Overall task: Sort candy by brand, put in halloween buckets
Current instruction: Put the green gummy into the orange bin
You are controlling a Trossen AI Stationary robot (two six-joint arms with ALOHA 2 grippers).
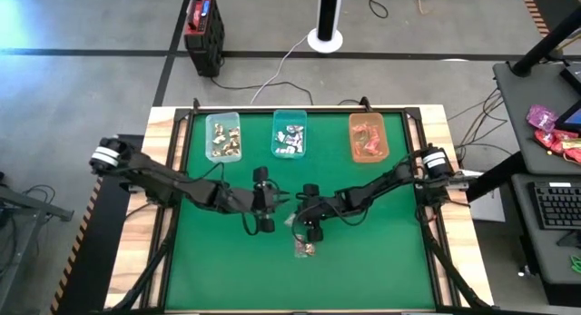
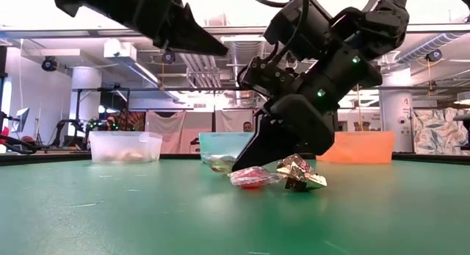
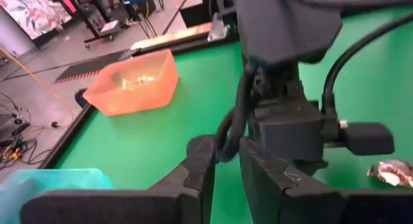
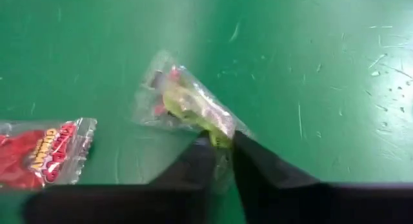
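— Candy (image 4: 187,104) in a clear wrapper is being pinched at one end by the right gripper (image 4: 222,143), whose fingers are drawn narrow on the wrapper's corner. It is lying on the green mat (image 1: 363,260) near the table's middle.

— Which way is its long axis being pointed?

— In the right wrist view the wrapper is being stretched slantwise from the fingertips toward the upper left, its far end lying flat on the mat. A red-wrapped sweet (image 4: 42,150) is lying just beside it, apart from the fingers, with its printed face turned up.

— And the other sweets?

— A gold-brown piece (image 2: 301,174) is resting beside the red one in the low view; how it is lying cannot be told.

— Where is the left gripper (image 1: 269,204) being held?

— Above the mat, just beside the right one. Its fingers (image 3: 200,172) are being kept close together with a slim gap, and nothing is seen between them.

— The bins?

— Three are lined up along the far edge: a clear bin (image 1: 224,136), a teal bin (image 1: 290,133) and an orange bin (image 1: 369,138), each with sweets inside.
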